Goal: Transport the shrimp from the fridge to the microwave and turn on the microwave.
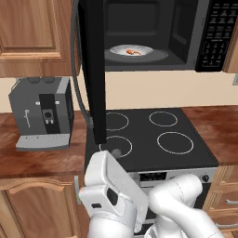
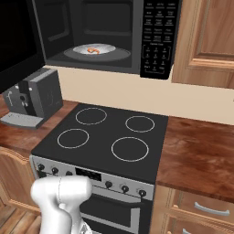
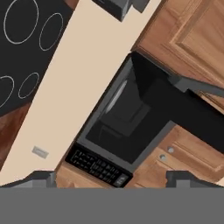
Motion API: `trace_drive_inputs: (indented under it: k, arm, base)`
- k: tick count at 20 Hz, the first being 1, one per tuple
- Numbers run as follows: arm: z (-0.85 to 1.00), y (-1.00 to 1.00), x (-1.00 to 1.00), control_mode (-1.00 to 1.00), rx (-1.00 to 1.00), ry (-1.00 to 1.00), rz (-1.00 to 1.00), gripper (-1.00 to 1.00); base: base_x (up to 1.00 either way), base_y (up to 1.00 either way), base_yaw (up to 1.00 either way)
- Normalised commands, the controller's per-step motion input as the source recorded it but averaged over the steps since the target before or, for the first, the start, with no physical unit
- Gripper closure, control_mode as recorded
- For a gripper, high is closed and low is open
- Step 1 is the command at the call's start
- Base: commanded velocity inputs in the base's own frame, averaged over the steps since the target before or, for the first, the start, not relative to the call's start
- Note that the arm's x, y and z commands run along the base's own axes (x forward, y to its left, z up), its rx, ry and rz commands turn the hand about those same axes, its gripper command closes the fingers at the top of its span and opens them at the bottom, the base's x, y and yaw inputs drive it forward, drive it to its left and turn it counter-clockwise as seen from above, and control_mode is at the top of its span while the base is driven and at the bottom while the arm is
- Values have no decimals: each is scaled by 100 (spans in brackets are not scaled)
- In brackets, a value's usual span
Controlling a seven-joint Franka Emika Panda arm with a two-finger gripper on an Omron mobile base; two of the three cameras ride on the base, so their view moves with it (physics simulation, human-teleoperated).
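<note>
Shrimp (image 1: 133, 52) lies on the plate (image 1: 145, 48) inside the microwave (image 1: 211, 32), upper centre of the frame. Its door (image 1: 95, 69) stands wide open. The claw (image 3: 111, 183) is spread and empty; it should push the door shut squarely, then press the keypad (image 2: 155, 39).

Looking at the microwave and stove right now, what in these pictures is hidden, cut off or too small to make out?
- Microwave keypad: labels too small to read in both base views.
- Microwave door: its top is cut off by the left base view's upper edge.
- Shrimp: tiny on its plate, details unclear.
- Coffee machine: left part cut off in the right base view.
- Gripper: just the fingertips show in the hand view, wide apart.
</note>
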Motion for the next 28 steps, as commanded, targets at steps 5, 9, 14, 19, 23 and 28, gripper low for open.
trace_drive_inputs:
  k: [5, 9, 14, 19, 23, 28]
  arm:
    - [-9, 48, 12, -100, -15, -9, -1, -100]
    - [-11, 50, 24, -100, -9, -4, -5, -100]
    - [-17, 50, 28, -100, -7, 0, -9, -100]
    - [-19, 50, 32, -100, -5, 0, -11, -100]
    - [-5, 42, 31, -100, -4, -1, -11, -100]
    - [0, 31, 43, -100, -4, -2, -9, -100]
  base:
    - [0, 0, 0]
    - [0, 0, 0]
    - [0, 0, 0]
    - [0, 0, 0]
    - [0, 0, 0]
    - [0, 0, 0]
